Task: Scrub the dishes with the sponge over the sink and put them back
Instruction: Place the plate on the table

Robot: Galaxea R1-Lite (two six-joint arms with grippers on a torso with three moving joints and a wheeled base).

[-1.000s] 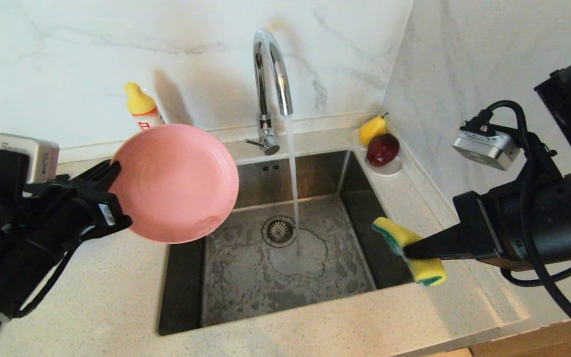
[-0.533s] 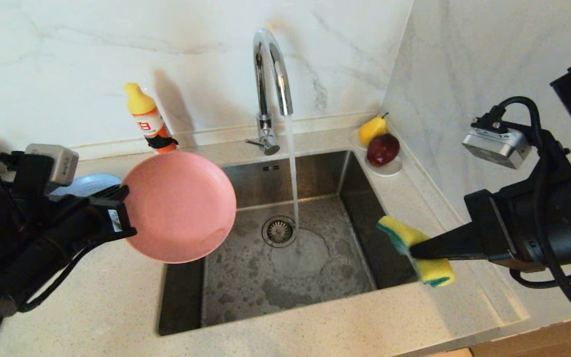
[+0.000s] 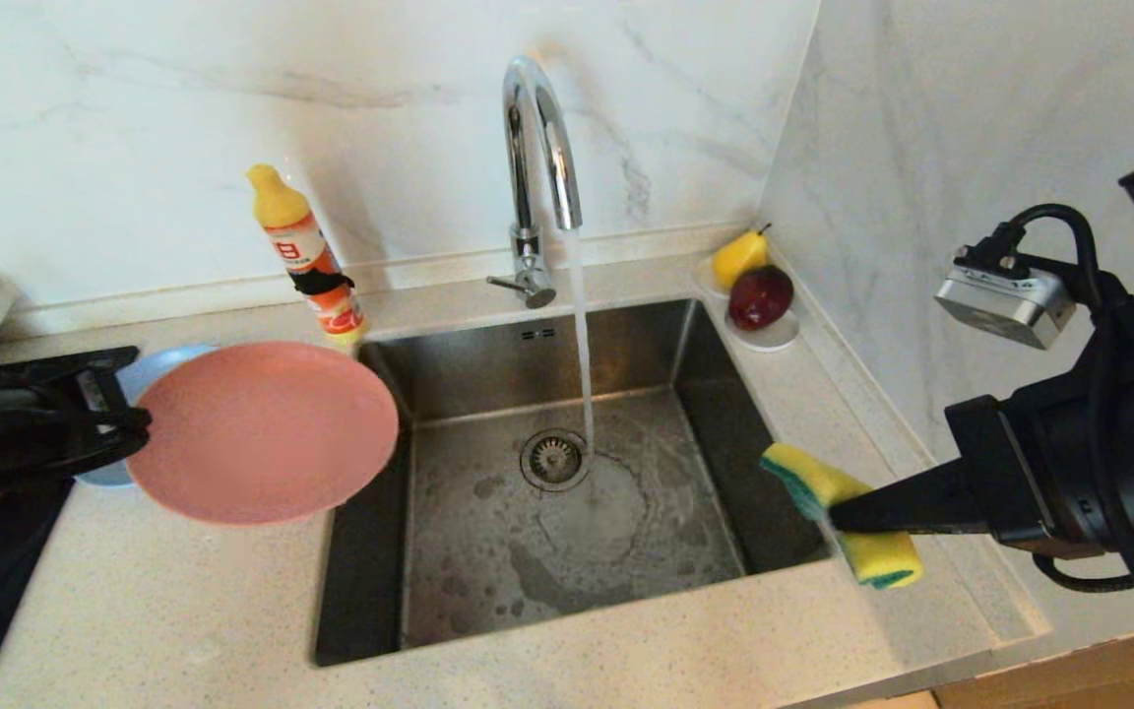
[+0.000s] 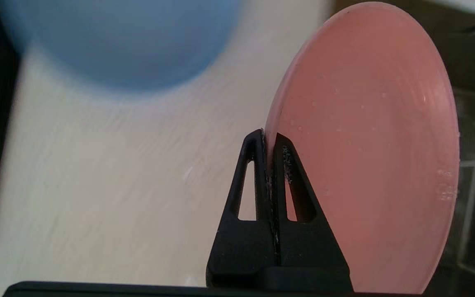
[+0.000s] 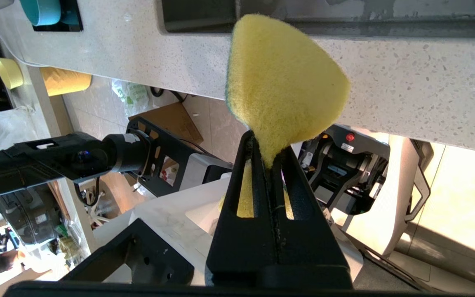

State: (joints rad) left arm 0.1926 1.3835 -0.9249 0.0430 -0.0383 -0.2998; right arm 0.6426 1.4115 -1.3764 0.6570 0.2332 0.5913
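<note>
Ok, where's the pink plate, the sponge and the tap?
pink plate (image 3: 267,431), head view, middle of its face.
sponge (image 3: 808,478), head view, yellow top above the fingers.
tap (image 3: 539,108), head view, curved chrome neck.

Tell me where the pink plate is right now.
In the head view, the pink plate is left of the sink, over the counter, held by the left gripper.

Left arm comes in low from the left edge, roughly level, left gripper (image 3: 129,423) pointing right with its fingers (image 4: 281,165) pinched tight on the rim of the pink plate (image 3: 262,431), plate near flat. Right arm reaches in from the right side, forearm level, right gripper (image 3: 838,514) pointing left, fingers (image 5: 258,165) clamped on the waist of the sponge (image 3: 838,512).
</note>
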